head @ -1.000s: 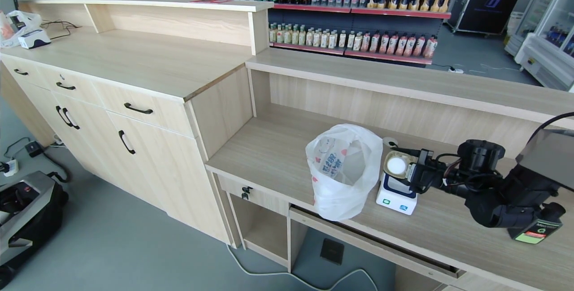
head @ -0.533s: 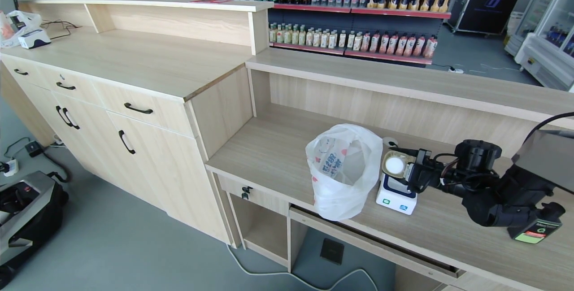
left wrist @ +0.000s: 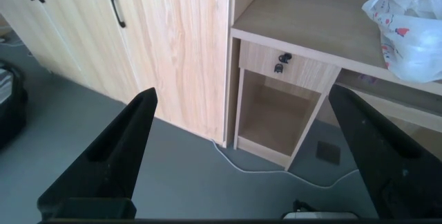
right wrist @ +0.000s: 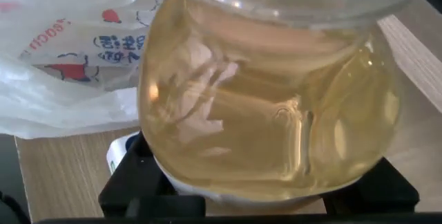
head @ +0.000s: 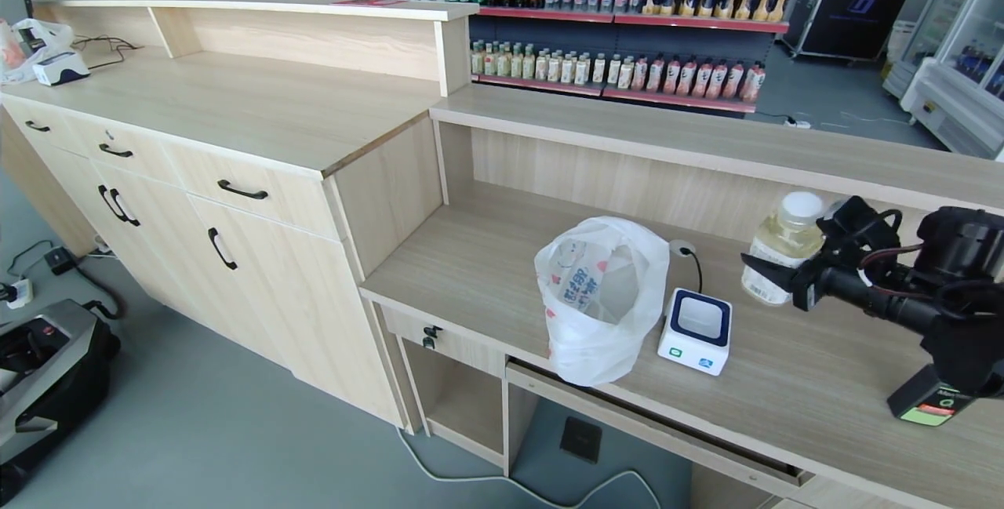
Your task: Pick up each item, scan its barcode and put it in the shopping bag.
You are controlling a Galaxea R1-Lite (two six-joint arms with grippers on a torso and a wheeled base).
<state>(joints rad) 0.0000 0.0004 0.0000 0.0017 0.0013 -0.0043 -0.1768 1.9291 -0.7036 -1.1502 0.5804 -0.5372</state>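
Two grippers: only the right one has anything in it, so I'd say the next move is its job.
left gripper (left wrist: pixel 243 96): black fingers spread wide with nothing between them, out over the grey floor (left wrist: pixel 173 175) by the light wood cabinet (left wrist: pixel 173 37), well apart from the goods.
shopping bag (head: pixel 600 297): white crinkly plastic, standing on the lower wooden counter (head: pixel 486 258), mouth open upward.
scanner (head: pixel 696 329): small white box with a dark glass top, just beside the bag on its right.
bottle (head: pixel 780 246): clear plastic, pale yellow liquid, white cap, upright with its long axis vertical, held up off the counter to the right of the scanner.
right gripper (head: pixel 804 262): clamped on the bottle's lower body.
key relation: the scanner and the bag both lie left of the bottle, scanner nearer.
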